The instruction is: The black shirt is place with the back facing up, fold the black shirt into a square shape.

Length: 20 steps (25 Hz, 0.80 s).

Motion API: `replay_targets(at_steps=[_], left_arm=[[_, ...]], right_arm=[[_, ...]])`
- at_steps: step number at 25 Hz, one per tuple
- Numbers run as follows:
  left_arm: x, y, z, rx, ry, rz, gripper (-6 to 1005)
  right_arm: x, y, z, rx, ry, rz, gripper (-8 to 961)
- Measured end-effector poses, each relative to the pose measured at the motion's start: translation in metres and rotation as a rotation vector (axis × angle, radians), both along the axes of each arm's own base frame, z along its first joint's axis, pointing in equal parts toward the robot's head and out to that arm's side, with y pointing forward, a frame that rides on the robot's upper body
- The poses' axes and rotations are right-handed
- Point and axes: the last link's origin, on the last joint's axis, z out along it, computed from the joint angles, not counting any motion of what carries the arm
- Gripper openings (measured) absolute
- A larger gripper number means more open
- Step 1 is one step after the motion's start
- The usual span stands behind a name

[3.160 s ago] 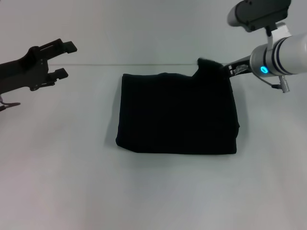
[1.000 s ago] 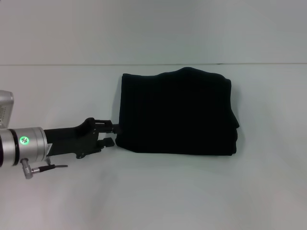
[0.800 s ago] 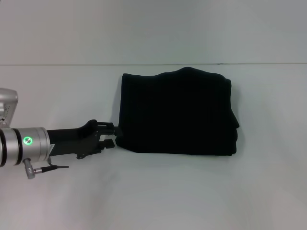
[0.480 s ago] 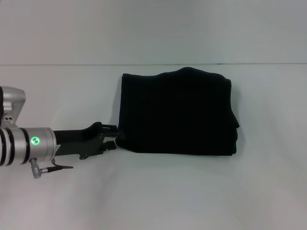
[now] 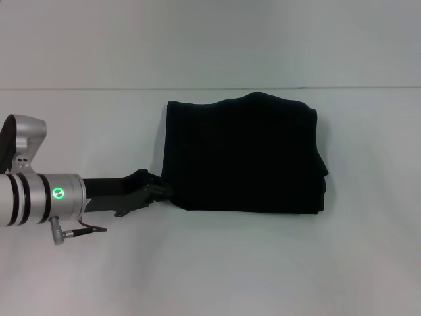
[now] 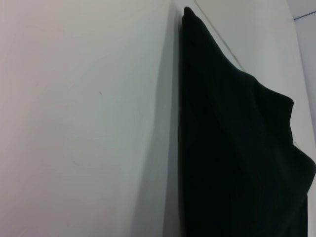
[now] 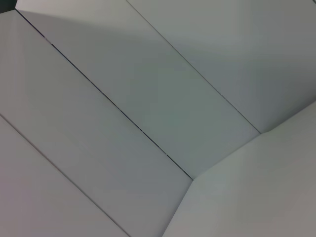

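The black shirt (image 5: 243,155) lies folded into a rough rectangle on the white table, with a small bump along its far edge. My left gripper (image 5: 164,191) reaches in low from the left and meets the shirt's near-left corner, its fingers still closing at the cloth edge. In the left wrist view the black shirt (image 6: 237,148) fills one side, its folded edge running straight along the table. My right arm shows in no view; its wrist camera sees only pale panels.
The white table (image 5: 210,263) spreads out on all sides of the shirt. Its far edge meets a pale wall (image 5: 210,39) behind the shirt. The left arm's silver wrist (image 5: 39,197) lies low over the near-left table.
The left arm slid right to the shirt's near-left corner and its fingers are closing there. The right arm, earlier at the far-right corner, has left the view. The shirt's far-right corner now lies flat.
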Motion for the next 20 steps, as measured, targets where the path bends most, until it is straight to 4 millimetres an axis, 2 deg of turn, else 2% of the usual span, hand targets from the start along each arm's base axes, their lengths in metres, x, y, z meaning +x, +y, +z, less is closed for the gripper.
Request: replay_targets(at_steps=[1,6,12,20], left_arm=[[0.000,0.000,-0.001,-0.001,0.000,-0.002,401],[0.002,-0.002,-0.001,-0.005,0.003,-0.043,188],[0.003,-0.010,-0.002,-0.028,0.000,-0.118,27],[-0.015,-0.036,0.008,-0.052,-0.039,-0.093,26]], right_arm=[[0.000,0.000,0.000,0.000,0.000,0.000,886],[0.001,-0.001,-0.003,-0.007,0.009,-0.004,886],[0.001,-0.001,-0.004,-0.011,0.016,-0.007,886],[0.001,-0.002,-0.004,-0.017,0.026,-0.009,886]])
